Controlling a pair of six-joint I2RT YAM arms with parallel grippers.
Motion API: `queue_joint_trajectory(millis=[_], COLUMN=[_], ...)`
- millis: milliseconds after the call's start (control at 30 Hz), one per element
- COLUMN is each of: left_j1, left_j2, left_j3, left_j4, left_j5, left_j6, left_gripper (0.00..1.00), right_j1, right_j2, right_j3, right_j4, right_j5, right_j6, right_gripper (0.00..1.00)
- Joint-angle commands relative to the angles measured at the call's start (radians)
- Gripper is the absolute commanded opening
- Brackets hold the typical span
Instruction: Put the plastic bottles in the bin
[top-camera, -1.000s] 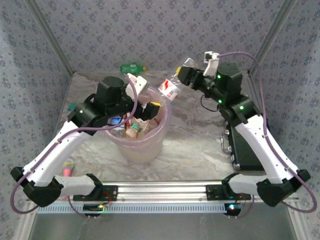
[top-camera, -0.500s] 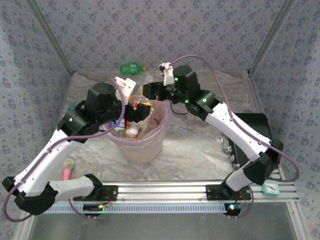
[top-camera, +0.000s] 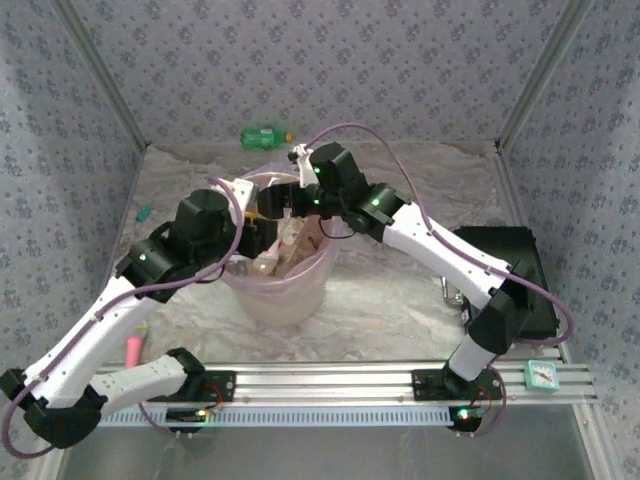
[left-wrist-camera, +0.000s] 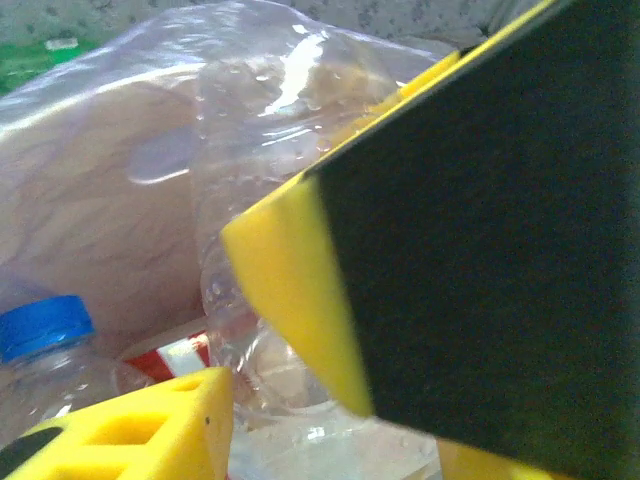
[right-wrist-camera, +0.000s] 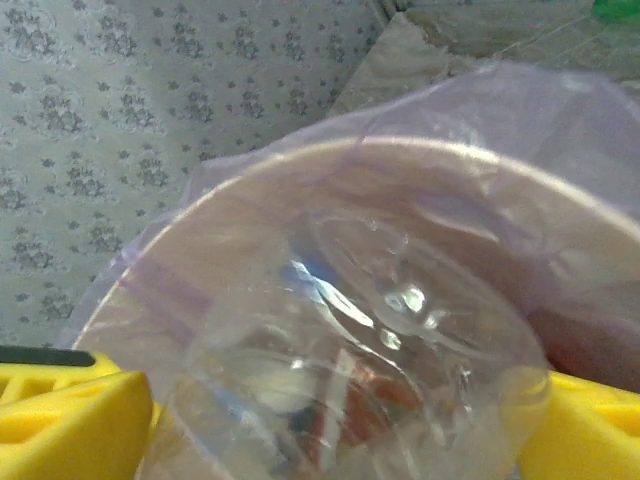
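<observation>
The plastic bottles (top-camera: 283, 250) are mostly in the bin (top-camera: 288, 298) already, heaped up near the top. The bin is a big round bucket with a pink bag (right-wrist-camera: 560, 130) inside. It stands in the middle of the table (top-camera: 400, 290). One green bottle (top-camera: 264, 135) lies far back on the table, well away from the bin.

The step now looks like dropping a bottle in. The right tool (top-camera: 272, 205) hangs over the far rim of the bin. Its yellow fingers (right-wrist-camera: 70, 420) are spread wide, and a clear bottle (right-wrist-camera: 370, 330) sits between them, right above the bag. I cannot tell if the fingers touch it.

The left tool (top-camera: 260, 232) is over the bin too, on the near left side. In its own camera, a shiny bottle (left-wrist-camera: 250, 170) and a blue-capped bottle (left-wrist-camera: 40, 325) lie just past its fingers. This tool is about half open, but I cannot tell if it holds anything.

Next, I think both tools need to lift straight up, so they do not bump each other or snag the bag. Then one arm must reach to the back for the green bottle.
</observation>
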Motion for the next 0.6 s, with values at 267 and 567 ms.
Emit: queue_joint_trajectory(millis=[267,567], left_j1=[0.074,0.098], left_j2=[-0.01,0.066], left_j3=[-0.099,-0.049], left_j4=[-0.009,-0.105], left_j5=[-0.059,-0.07], left_j6=[-0.119,-0.099], left_gripper=[0.44,0.42], right_j1=[-0.035,-0.153], right_j2=[0.012,-0.096], right_j3=[0.205,0.181], right_j4=[-0.143,-0.241], right_j5=[0.008,-0.012], right_j6=[-0.055,-0.097], right_gripper=[1.0,0.99])
